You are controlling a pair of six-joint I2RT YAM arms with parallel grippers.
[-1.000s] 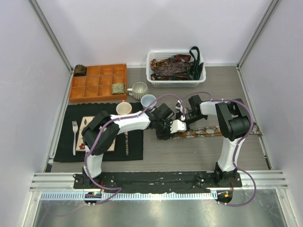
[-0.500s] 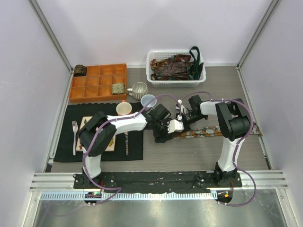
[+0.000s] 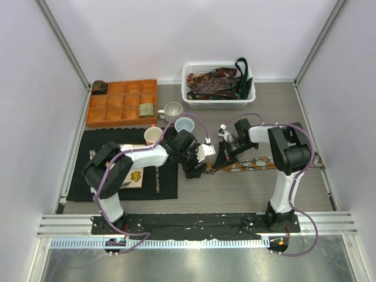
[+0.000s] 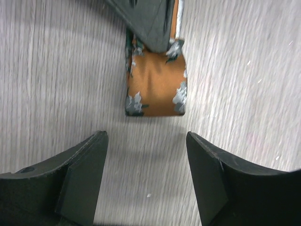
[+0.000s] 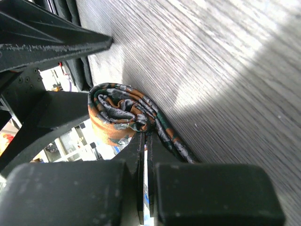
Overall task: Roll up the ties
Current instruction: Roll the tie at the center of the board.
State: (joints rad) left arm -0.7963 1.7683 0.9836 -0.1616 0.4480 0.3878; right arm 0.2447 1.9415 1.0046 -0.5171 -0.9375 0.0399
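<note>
Rolling stands partway: two coils (image 3: pixel 146 110) at the tray (image 3: pixel 117 103), more ties (image 3: pixel 211 82) in the basket (image 3: pixel 214 104) right of it. The right claw (image 5: pixel 145 136) clenches a half-rolled tie (image 5: pixel 122 113); the left claw (image 4: pixel 146 140) is released.

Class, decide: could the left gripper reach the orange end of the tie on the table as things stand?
Probably yes: the open left gripper faces the tie across bare table; the right gripper, shut on it, crowds only the far side.
</note>
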